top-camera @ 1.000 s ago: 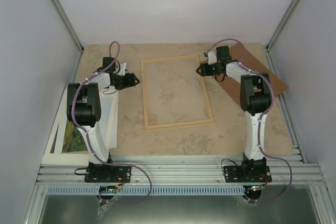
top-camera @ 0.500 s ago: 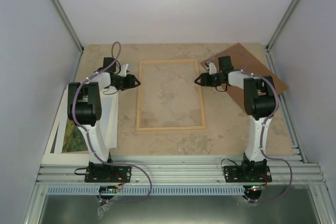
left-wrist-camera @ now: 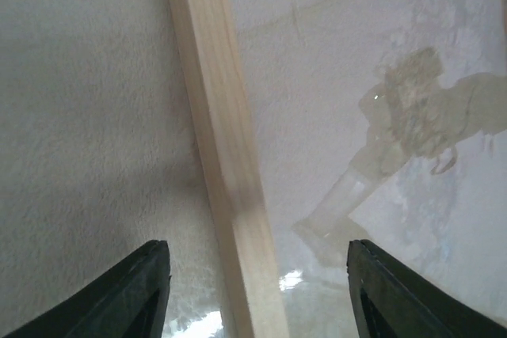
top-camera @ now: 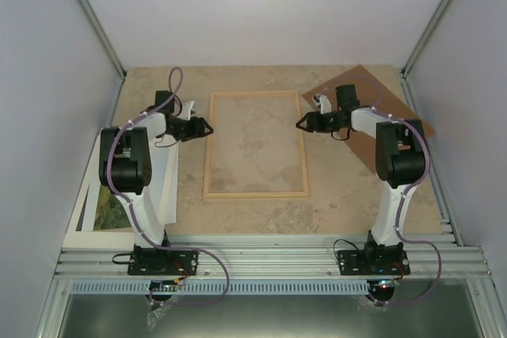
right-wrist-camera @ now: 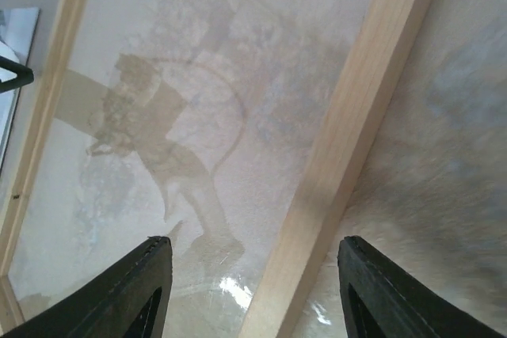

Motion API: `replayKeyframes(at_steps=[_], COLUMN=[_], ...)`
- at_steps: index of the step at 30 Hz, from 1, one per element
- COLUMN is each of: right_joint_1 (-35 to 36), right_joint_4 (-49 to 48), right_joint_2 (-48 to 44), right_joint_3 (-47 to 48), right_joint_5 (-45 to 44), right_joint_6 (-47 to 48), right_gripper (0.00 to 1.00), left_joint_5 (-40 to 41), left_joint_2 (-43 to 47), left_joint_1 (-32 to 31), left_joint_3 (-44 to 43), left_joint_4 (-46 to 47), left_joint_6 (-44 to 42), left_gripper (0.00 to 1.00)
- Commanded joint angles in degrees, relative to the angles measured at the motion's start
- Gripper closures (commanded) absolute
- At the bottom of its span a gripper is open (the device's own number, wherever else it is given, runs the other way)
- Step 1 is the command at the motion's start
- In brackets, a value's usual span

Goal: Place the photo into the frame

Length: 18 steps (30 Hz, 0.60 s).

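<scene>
**Position of parts.** The frame (top-camera: 255,193) lies flat at the centre of the table (top-camera: 348,195), long side running away from the arm bases, its pane empty. The photo (top-camera: 107,213) lies well apart from it at the near left corner, print side up and partly hidden under the left arm. A brown backing board (top-camera: 366,77) lies at the far right.

**End effectors.** The left gripper (top-camera: 204,127) stands over the frame's left rail and the right gripper (top-camera: 302,123) over its right rail. In each wrist view the jaws are parted to a medium width and straddle the rail without gripping it. Neither gripper holds anything.

**Hazards.**
- A finger that catches a rail may skew the frame.
- The photo lies flat, so a pinch at its edge may crease the white border.
- The pane reflects the arms, which may mislead depth judgement.

**Markings.** No legible brand, label or writing.
</scene>
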State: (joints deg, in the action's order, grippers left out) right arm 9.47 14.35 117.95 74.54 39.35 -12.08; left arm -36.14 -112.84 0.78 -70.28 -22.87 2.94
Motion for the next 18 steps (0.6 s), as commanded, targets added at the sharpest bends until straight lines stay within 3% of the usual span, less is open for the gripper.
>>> replayKeyframes(at_steps=[1, 9, 14, 18], right_joint_1=[-4.19, -13.94, -16.29, -16.29], right_joint_4=[6.32, 14.48, 19.56, 22.04], right_joint_2=[-4.95, -0.04, 6.15, 8.33], right_joint_3=[4.37, 12.27, 18.46, 17.65], right_joint_5=[0.22, -12.40, -16.25, -20.92], right_joint_6=[11.15, 19.85, 21.40, 24.40], right_gripper=[0.38, 0.22, 0.18, 0.18], left_joint_5=[2.20, 5.22, 8.22, 10.51], left_joint_2=[6.33, 8.15, 8.94, 9.21], left_joint_1=[0.10, -0.26, -3.47, -7.11], left_joint_3=[-0.56, -5.83, -6.66, -6.80], left_joint_4=[0.67, -0.16, 0.30, 1.05], left_joint_6=[-2.49, -5.98, -7.94, -9.32], left_gripper=[0.33, 0.23, 0.20, 0.19])
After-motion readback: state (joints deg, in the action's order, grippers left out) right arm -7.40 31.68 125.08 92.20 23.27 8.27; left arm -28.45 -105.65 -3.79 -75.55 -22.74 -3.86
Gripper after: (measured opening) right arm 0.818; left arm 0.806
